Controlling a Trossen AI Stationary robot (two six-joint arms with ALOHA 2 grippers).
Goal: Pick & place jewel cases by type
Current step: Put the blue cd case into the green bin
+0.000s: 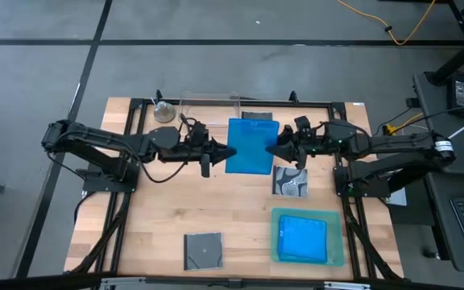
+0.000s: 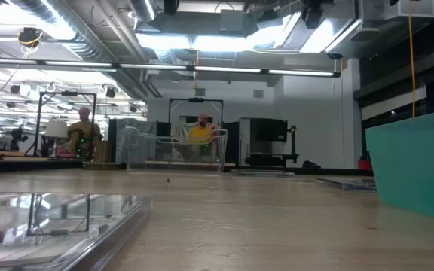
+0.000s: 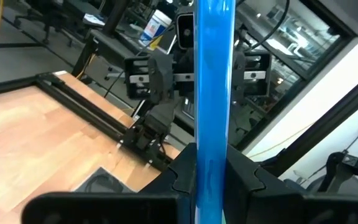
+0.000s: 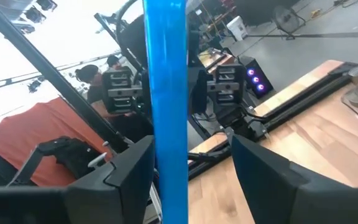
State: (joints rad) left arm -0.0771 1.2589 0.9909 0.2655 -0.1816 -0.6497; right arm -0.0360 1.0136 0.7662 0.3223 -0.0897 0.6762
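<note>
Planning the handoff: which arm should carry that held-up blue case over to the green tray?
Right. The green tray, already holding another blue case, lies on the right arm's side. The left jaws clamp the lifted blue jewel case; the right jaws straddle it, open.

L gripper point(image 1: 225, 152) + R gripper point(image 1: 269, 150) flank blue case point(image 1: 251, 146).

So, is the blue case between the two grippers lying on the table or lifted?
Lifted: both wrist views show the blue case edge-on above the wood, left gripper clamping it.
</note>
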